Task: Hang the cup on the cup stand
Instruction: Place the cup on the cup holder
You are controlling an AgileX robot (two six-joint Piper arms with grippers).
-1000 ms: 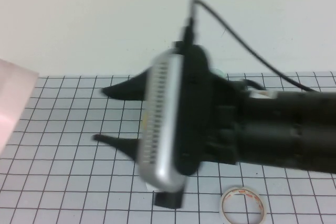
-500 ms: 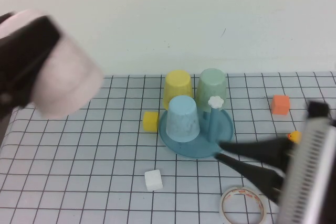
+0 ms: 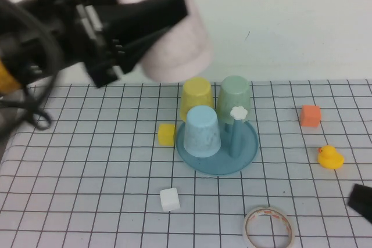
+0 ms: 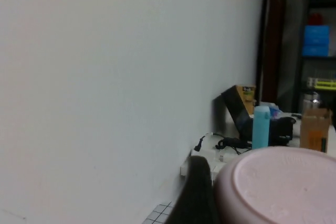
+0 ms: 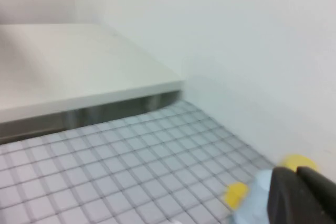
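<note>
- Left gripper (image 3: 152, 22) hangs high at the far left of the high view, its black fingers (image 3: 145, 13) spread wide around the pale pink cup (image 3: 171, 33), which it holds in the air above and to the left of the cup stand (image 3: 218, 158).
- Right gripper (image 3: 361, 201) shows only as a black corner at the lower right edge of the high view; its jaws are closed and nothing is seen in them.
- On the stand's round teal base sit a light blue cup (image 3: 201, 132), a yellow cup (image 3: 196, 98) and a pale green cup (image 3: 234, 98), all upside down; a blue peg with a white flower knob (image 3: 238, 113) stands bare just right of the blue cup.
- Grid-lined mat (image 3: 87, 172) covers the table up to a plain pale wall (image 3: 279, 27).
- Loose things lie around the stand: a yellow block (image 3: 167, 134) just left of it, a white block (image 3: 170, 199) nearer the robot, a tape roll (image 3: 268, 228) at the near edge, an orange block (image 3: 310, 115) and a yellow duck (image 3: 330, 157) to the right.
- Open mat stretches wide on the left side.
- Left wrist view alone shows the pink cup's flat bottom (image 4: 281, 184) close up beside one dark finger (image 4: 195, 195), the wall filling most of the frame, and cluttered shelves far off.
- Right wrist view alone shows a pale shelf or ledge (image 5: 79, 72) above the mat, with the dark gripper tip (image 5: 302, 198) in one corner.
</note>
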